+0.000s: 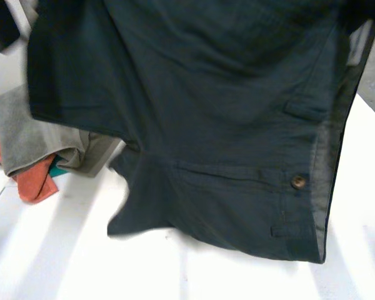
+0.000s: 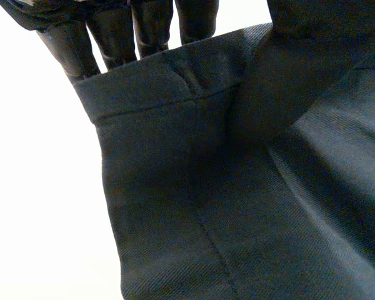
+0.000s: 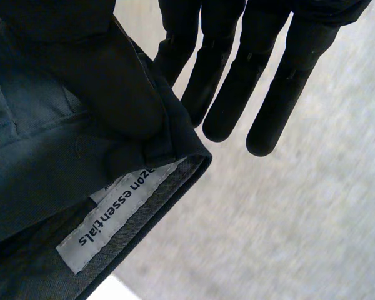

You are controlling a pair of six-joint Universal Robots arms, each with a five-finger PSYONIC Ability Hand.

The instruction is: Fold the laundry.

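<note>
Hanging spread between the two hands above the middle of the white table (image 1: 81, 262), the dark shorts (image 1: 225, 125) are turned sideways, with the waistband (image 1: 322, 162) running down the right-hand side and a leg reaching away to the left. The back pocket with its button (image 1: 298, 181) faces the head camera. Whether the lowest edge touches the tabletop cannot be told.

The left hand (image 2: 144, 25) is clamped on a leg hem (image 2: 144, 81): its fingers stand straight behind the folded edge, and the cloth looks pinched against the thumb on the near side. The right hand (image 3: 281, 81) nips the waistband beside the sewn-in label (image 3: 115, 222), with the thumb (image 3: 112, 81) pressing the cloth onto the nearest finger and the other fingers straight and free.

The fabric looks like a firm woven twill, soft enough to drape but with some body. The waistband, the pocket and the hems are thicker and stiffer than the rest. Those doubled edges seem the surest places to hold, since a pinch there should not slide, whereas the single layer in the middle would probably sag and crease.

A grey garment (image 1: 25, 137) and an orange cloth (image 1: 34, 181) lie heaped at the table's left edge, partly behind the hanging leg.
</note>
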